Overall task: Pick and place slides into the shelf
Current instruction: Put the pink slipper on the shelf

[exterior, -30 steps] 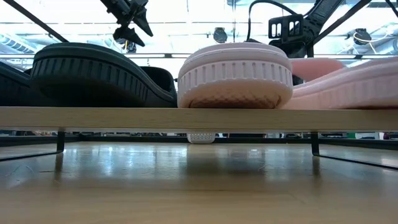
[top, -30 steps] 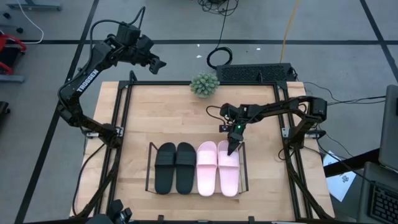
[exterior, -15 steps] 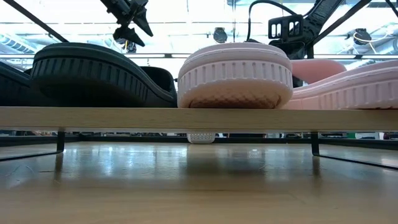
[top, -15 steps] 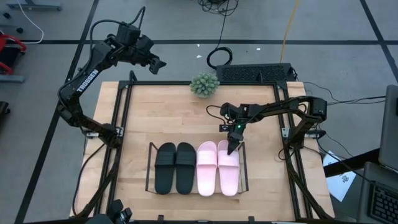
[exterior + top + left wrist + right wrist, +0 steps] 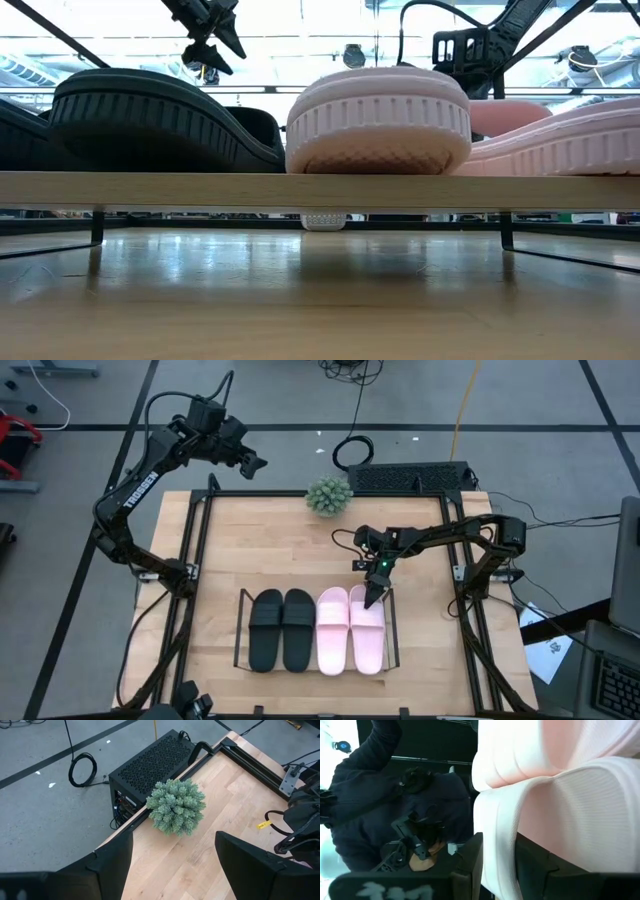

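Shelf (image 5: 240,630) near the front edge of the table (image 5: 230,550), roughly centred. All four slides in it, side by side and lengthwise: black pair (image 5: 282,630) in the shelf's left half, pink pair (image 5: 349,630) in its right half, each touching or just beside its neighbour. Seen level from the front: ribbed sole ends of a black slide (image 5: 150,115) and a pink one (image 5: 378,110), resting on the shelf floor.

Right gripper (image 5: 372,598) down at the shelf's far right corner, on the far end of the end pink slide (image 5: 368,635). Fingers (image 5: 470,865) partly closed, with the pink slide's edge pinched between them, filling the wrist view.

Left gripper (image 5: 255,463) raised well behind and to the left of the shelf, past the table's far edge. Jaws spread wide, nothing between them, pointed towards the plant (image 5: 328,496).

Plant behind the shelf at the table's far edge. Black box (image 5: 410,477) just beyond it, off the table, behind the shelf's right side.
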